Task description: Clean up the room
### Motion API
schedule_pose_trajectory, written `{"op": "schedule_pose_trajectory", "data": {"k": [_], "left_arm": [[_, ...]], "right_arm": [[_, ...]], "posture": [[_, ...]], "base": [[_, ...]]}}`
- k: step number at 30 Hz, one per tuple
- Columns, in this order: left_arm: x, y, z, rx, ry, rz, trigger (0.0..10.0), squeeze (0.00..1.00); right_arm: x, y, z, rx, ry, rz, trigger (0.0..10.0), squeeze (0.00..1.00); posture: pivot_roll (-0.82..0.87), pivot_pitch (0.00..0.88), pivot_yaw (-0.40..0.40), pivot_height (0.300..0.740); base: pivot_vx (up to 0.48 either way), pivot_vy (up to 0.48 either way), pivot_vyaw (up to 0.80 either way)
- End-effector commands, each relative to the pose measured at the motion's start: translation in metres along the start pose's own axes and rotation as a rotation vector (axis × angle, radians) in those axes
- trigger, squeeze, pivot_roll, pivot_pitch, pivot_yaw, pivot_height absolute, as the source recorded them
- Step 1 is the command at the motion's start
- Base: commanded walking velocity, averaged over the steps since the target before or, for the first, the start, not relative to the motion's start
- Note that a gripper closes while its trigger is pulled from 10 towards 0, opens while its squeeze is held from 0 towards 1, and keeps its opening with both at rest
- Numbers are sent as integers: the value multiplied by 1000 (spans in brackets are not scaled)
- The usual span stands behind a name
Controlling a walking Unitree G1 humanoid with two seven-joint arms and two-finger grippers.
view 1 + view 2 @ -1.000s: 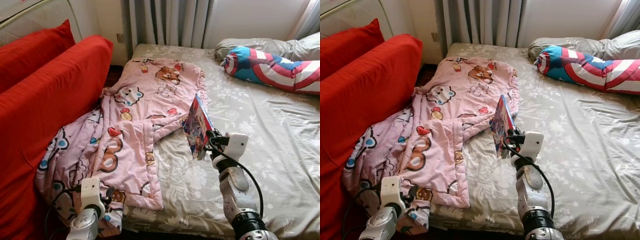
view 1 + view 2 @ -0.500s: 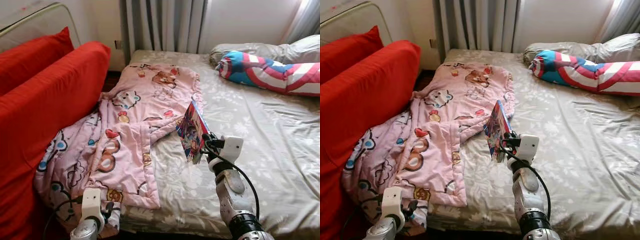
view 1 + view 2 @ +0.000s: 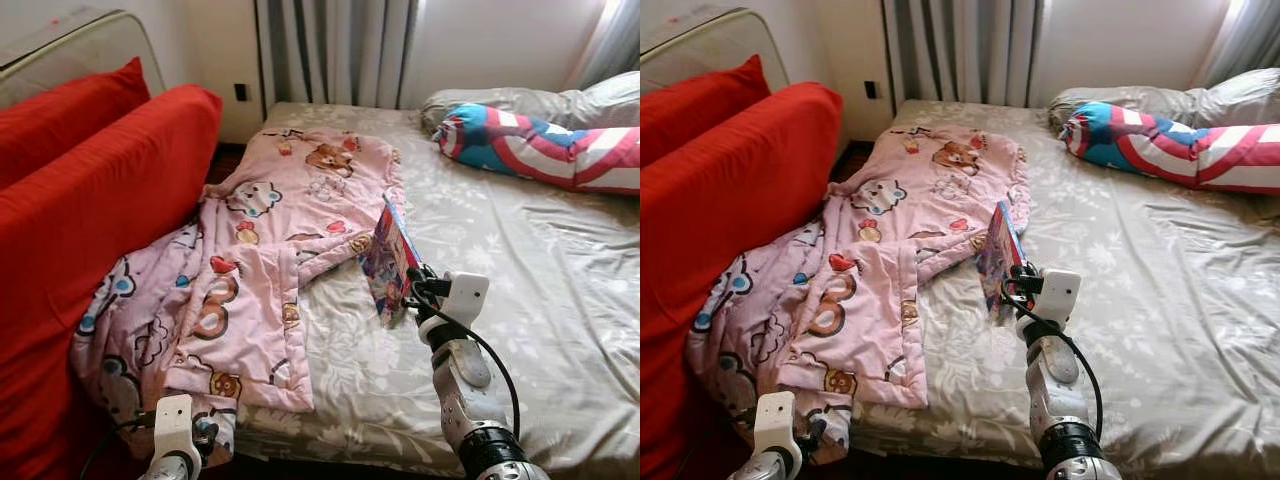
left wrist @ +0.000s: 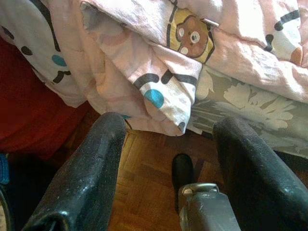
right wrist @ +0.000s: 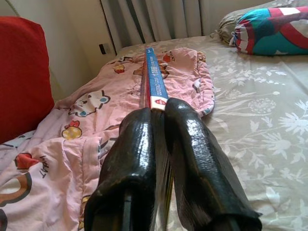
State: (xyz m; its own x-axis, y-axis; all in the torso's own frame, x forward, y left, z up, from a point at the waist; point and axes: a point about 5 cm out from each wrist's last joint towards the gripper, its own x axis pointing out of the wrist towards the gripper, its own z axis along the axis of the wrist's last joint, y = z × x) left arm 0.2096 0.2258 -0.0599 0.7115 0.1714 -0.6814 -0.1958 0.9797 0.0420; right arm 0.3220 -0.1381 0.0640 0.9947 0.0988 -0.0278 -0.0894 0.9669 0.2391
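The right gripper (image 5: 159,113) is clamping its fingers on a thin book (image 3: 388,262) over the sheet beside the rumpled pink quilt (image 3: 262,265), while the left gripper's (image 4: 168,139) fingers are hanging apart.

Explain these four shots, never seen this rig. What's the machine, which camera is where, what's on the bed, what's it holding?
It is a walking humanoid robot with two silver arms, each ending in a two-fingered black claw. The two wide pictures come from a stereo camera on its head, looking down at a bed. The other two come from cameras on the wrists, looking along each claw's fingers.

On the bed lie a pink cartoon-print blanket that hangs over the edge and a red, white and blue pillow. A red sofa stands beside it.

The right claw is shut on a thin colourful book, held on edge above the sheet. The left claw is open, above the blanket's hanging edge at the side of the bed.
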Motion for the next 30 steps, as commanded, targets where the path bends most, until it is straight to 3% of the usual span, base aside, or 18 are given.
{"op": "schedule_pose_trajectory", "data": {"k": [1, 5, 30], "left_arm": [[-1, 0, -5, -3, 20, 6, 10000, 0], [-2, 0, -7, -4, 25, 6, 10000, 0], [-3, -3, -13, -16, 37, 5, 10000, 0]], "right_arm": [[4, -2, 9, -14, -37, -6, 10000, 0], [4, -1, 9, -8, -41, 1, 10000, 0], [5, 1, 10, -28, -41, 1, 10000, 0]], "posture": [[-54, 10, -21, 740], [-54, 16, -23, 740], [-56, 33, -23, 740]], "base": [[0, -375, -744], [0, -376, -764], [0, -377, 0]]}}
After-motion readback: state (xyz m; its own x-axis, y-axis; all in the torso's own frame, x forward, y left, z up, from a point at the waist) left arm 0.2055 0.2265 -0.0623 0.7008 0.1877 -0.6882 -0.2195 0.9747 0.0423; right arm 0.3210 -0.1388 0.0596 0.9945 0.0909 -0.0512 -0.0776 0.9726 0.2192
